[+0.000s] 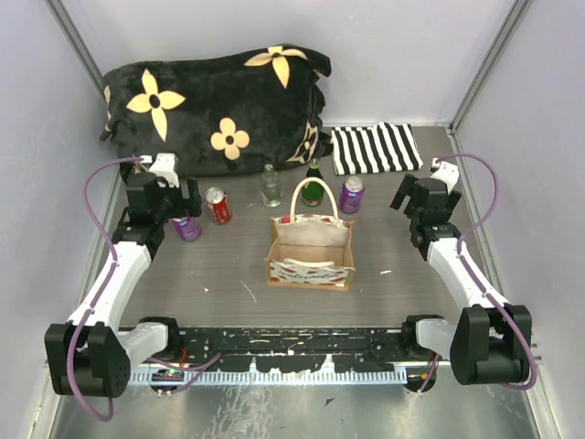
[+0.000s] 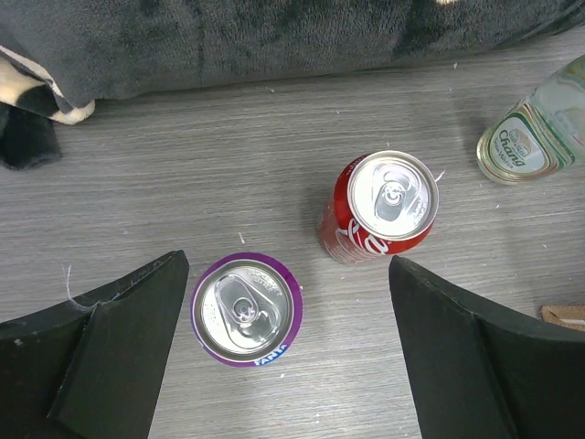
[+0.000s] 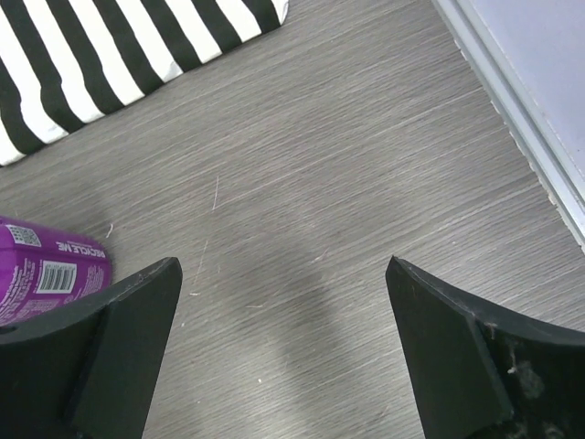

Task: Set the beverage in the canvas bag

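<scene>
The tan canvas bag (image 1: 309, 272) stands upright and open at the table's middle, only its back cream handle up. A purple Fanta can (image 2: 245, 309) stands by the left finger of my open left gripper (image 2: 288, 274), inside the jaws' span; in the top view the gripper (image 1: 176, 208) hovers above this can (image 1: 186, 228). A red cola can (image 2: 384, 206) stands just beyond the right finger. My right gripper (image 3: 283, 265) is open and empty over bare table, right of the bag (image 1: 413, 203). A second purple can (image 3: 46, 265) stands to its left.
A clear glass bottle (image 1: 271, 187) and a green bottle (image 1: 313, 187) stand behind the bag. A black flowered blanket (image 1: 219, 105) fills the back left. A black-and-white striped cloth (image 1: 375, 148) lies at the back right. Walls close both sides.
</scene>
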Controlling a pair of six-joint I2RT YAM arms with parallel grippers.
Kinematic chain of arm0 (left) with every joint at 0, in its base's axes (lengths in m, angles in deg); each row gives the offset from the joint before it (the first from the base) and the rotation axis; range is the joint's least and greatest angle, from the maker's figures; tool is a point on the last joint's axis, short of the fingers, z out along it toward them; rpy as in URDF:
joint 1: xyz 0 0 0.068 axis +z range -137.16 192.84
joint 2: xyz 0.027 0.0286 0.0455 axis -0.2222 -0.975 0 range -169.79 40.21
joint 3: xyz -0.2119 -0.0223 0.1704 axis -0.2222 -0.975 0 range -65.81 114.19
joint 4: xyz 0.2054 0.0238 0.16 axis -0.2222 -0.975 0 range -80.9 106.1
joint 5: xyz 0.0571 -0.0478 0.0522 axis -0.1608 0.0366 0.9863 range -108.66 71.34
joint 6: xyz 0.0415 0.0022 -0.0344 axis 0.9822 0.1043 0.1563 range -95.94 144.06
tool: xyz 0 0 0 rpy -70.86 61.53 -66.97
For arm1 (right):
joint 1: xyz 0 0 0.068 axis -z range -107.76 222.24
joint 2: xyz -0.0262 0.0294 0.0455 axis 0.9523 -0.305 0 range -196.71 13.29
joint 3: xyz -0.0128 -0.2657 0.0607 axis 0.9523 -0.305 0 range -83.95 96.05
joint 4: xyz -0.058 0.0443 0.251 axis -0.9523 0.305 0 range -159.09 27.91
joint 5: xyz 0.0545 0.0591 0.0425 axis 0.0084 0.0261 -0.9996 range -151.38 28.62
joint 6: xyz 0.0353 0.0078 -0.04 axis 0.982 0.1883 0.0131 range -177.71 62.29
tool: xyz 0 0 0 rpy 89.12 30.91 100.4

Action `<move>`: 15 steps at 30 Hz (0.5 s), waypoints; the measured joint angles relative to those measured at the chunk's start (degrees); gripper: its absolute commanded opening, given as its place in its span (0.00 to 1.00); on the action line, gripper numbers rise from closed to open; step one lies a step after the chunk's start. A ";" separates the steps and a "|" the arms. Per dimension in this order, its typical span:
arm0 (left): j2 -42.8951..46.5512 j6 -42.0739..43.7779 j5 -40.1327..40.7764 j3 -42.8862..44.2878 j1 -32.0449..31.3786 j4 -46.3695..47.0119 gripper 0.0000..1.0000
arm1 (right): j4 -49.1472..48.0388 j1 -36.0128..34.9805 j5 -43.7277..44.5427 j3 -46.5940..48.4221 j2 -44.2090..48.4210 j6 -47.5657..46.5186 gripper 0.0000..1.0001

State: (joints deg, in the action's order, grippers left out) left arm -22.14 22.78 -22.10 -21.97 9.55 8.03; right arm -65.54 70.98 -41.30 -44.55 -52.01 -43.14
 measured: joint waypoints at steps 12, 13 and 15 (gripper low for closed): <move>1.49 8.31 -13.51 3.19 -0.26 -4.83 0.98 | -4.52 0.37 -5.73 -3.96 5.07 -2.89 0.93; 1.57 9.11 -15.67 4.37 -0.50 -5.49 0.98 | -4.28 0.37 -6.47 -3.45 4.92 -2.95 0.93; 1.38 11.04 -19.65 7.54 -1.81 -6.95 0.98 | -2.38 0.37 -8.26 -1.11 3.96 -2.95 0.92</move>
State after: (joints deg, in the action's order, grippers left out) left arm -20.76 33.82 -41.75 -14.43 7.73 1.08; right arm -67.92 71.36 -49.57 -45.67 -48.05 -46.09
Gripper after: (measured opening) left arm 0.979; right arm 0.933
